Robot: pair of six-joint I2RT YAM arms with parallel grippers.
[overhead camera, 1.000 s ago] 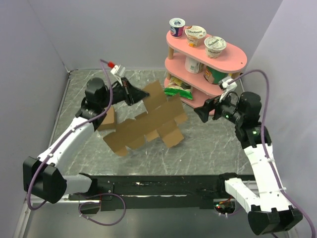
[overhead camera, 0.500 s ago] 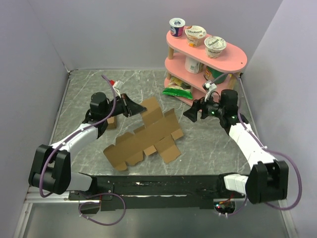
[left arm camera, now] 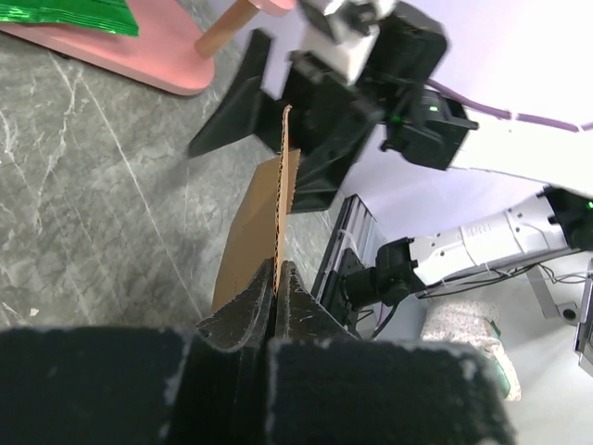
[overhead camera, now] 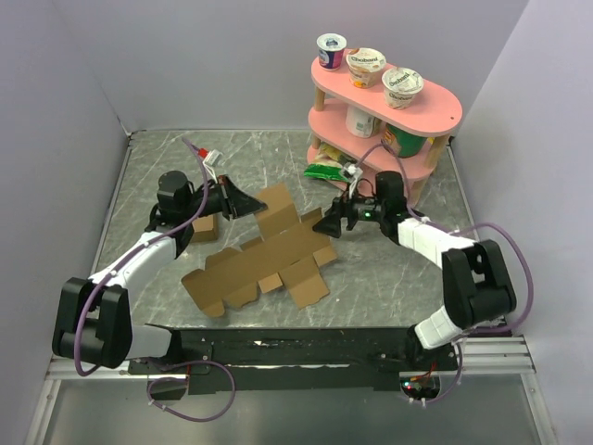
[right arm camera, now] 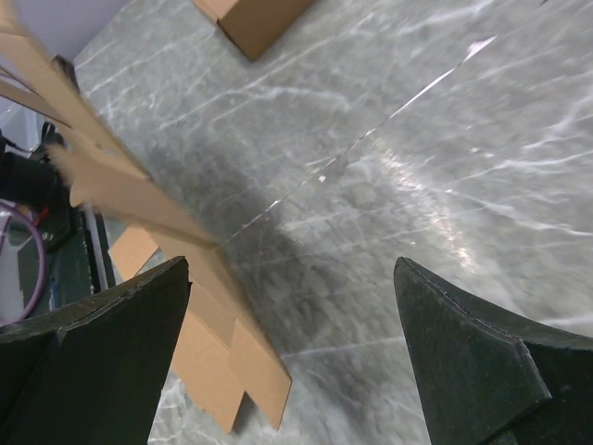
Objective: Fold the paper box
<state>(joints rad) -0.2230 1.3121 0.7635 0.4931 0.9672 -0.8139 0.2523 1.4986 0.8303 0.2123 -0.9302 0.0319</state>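
At mid-table, clamps box [overhead camera: 269, 255] by its far-left flap in left gripper [overhead camera: 252, 206], that end raised off table [overhead camera: 389, 278]. Stretches near-left to far-right. Holds right gripper [overhead camera: 326, 225] spread wide, empty, just right of far-right flap.

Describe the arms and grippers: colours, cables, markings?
White link shells with black joints and bases on the left arm and right arm. The left gripper and right gripper each have two black wedge-shaped fingers. A purple cable loops along each arm. No legible markings.
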